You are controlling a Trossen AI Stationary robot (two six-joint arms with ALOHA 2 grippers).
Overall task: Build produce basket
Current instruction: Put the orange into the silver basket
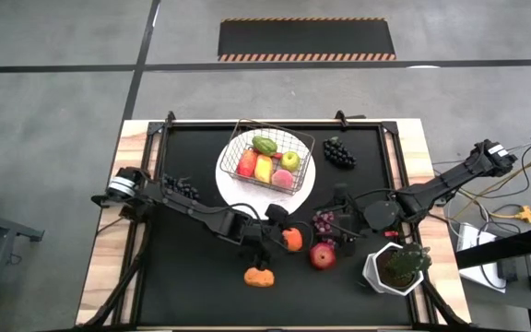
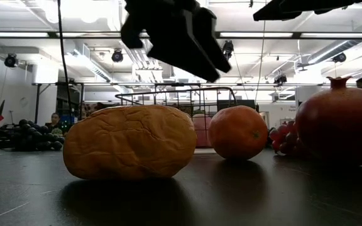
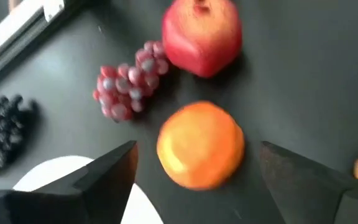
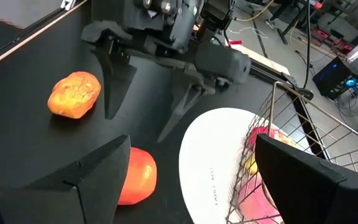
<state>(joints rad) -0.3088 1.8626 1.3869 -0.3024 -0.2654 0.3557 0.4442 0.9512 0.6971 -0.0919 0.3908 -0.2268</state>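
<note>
The wire basket (image 1: 267, 157) stands on a round white plate (image 1: 233, 189) and holds several pieces of produce. An orange (image 3: 201, 144) lies on the black mat near the plate. My left gripper (image 1: 279, 228) hangs open above it, one finger on each side, apart from it. In the right wrist view the left gripper (image 4: 135, 124) points down beside a wrinkled orange fruit (image 4: 73, 93). Red grapes (image 3: 126, 87) and a red pomegranate (image 3: 201, 34) lie beyond the orange. My right gripper (image 1: 336, 226) waits open by the red grapes, holding nothing.
Dark grape bunches lie right of the basket (image 1: 339, 152) and at the mat's left (image 1: 181, 187). A white pot with a green plant (image 1: 396, 267) stands at the near right corner. Bare mat lies at the near left.
</note>
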